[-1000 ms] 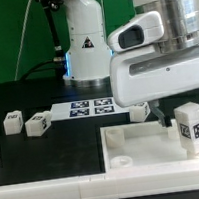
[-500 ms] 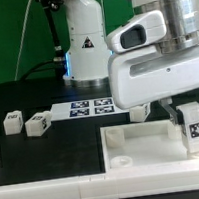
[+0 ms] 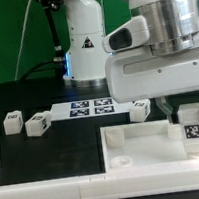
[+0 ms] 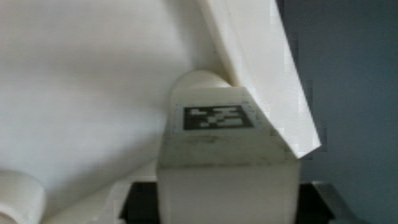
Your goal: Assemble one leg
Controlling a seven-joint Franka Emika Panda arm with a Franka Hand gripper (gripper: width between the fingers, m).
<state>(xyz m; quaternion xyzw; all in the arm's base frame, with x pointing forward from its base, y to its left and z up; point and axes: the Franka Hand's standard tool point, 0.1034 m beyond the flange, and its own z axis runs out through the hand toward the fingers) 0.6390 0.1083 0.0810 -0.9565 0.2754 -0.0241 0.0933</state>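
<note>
My gripper (image 3: 188,112) is shut on a leg (image 3: 192,128), a small white block with a black-and-white tag. It holds the leg upright at the near corner of the large white tray-like piece (image 3: 144,150), on the exterior view's right. In the wrist view the leg (image 4: 222,150) fills the middle, with my gripper (image 4: 222,205) around it and black fingers (image 4: 143,202) on both sides. The tray's rim (image 4: 249,60) runs behind it. I cannot tell whether the leg's foot touches the corner socket. Three more legs (image 3: 11,120), (image 3: 36,122), (image 3: 139,109) lie on the black table.
The marker board (image 3: 89,109) lies flat behind the tray. The robot's white base (image 3: 82,39) stands at the back. A round socket (image 3: 113,136) shows at the tray's far corner on the exterior view's left. The table's white front edge (image 3: 59,193) runs along the bottom.
The gripper has turned at the wrist and shut on the leg. The leg has stayed in the same place at the tray's corner.
</note>
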